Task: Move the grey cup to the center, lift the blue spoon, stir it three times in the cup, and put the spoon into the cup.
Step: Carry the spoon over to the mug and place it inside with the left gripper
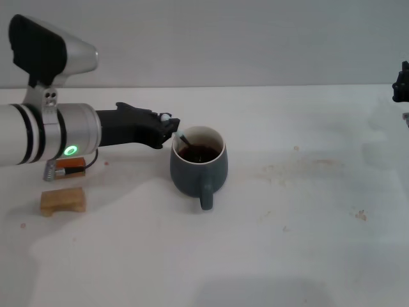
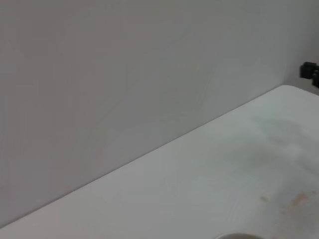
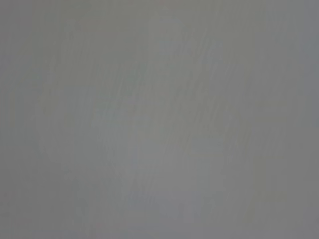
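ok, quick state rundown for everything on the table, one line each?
grey cup: upright, handle toward the robot, dark liquid inside.
blue spoon: bowl end in the cup, handle leaning over the rim toward the left tool.
left tool: at the cup's rim by the spoon handle.
right tool: parked at the table's far right edge.
wooden block: lying flat on the table, apart from the cup.

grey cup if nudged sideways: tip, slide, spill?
The grey cup looks squat and wide-based, so it probably slides rather than tips. Dark liquid sits below the rim, so a quick shove might slosh. The left claw is beside its rim.
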